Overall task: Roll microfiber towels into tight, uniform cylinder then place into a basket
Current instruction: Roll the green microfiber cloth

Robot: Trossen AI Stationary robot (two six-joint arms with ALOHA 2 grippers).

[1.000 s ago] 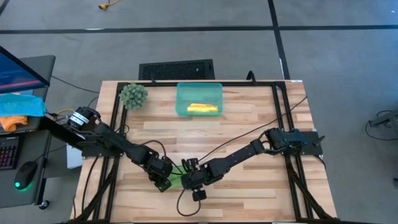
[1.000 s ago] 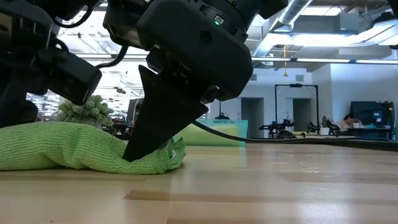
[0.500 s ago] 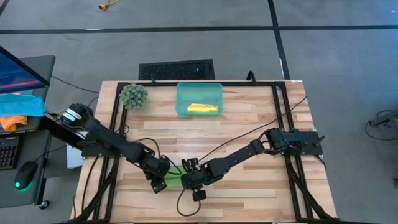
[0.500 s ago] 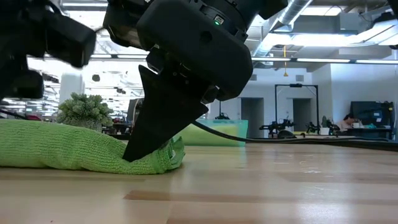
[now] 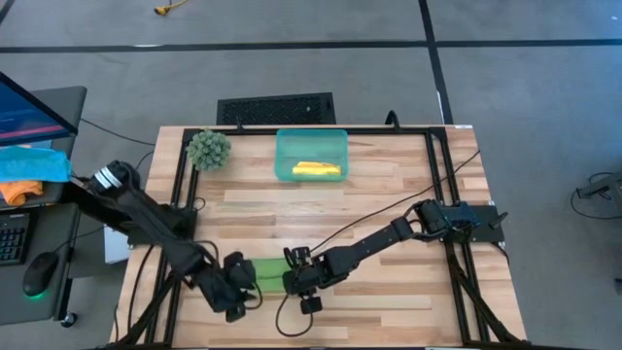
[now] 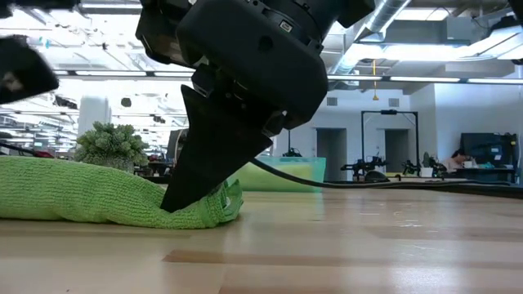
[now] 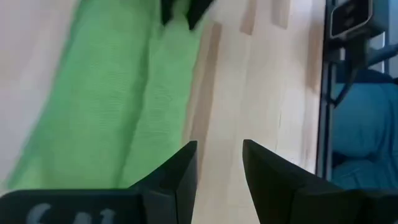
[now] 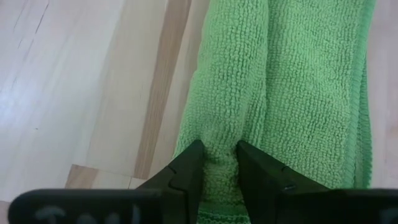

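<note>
The lime green towel (image 5: pixel 267 272) lies as a long, loosely rolled strip on the table near its front edge; it also shows in the low view (image 6: pixel 82 192). My right gripper (image 8: pixel 217 163) is shut on the towel's right end. My left gripper (image 7: pixel 217 163) is open and empty over bare wood just off the towel's left end (image 7: pixel 112 106), at the near left (image 5: pixel 238 294). The yellow towel (image 5: pixel 316 170) lies rolled inside the teal basket (image 5: pixel 284 146) at the far middle. My right gripper pinches a raised fold (image 8: pixel 219 140) at the green towel's right end between its two fingers. The fingers (image 6: pixel 184 184) come from above, slanting down, and lie across the strip. The towel rests on the table along its whole length, slack.
A fuzzy green ball plant (image 5: pixel 208 148) stands at the far left, beside the basket. A black frame (image 5: pixel 437 185) runs along the table's sides. Bare wood lies between the basket and the green towel and to the right of my right arm.
My left gripper has drawn back from the green towel toward the table's near left corner and has risen almost out of the low view. The towel's left part now lies uncovered and flat. My right gripper has stayed on the towel's right end.
</note>
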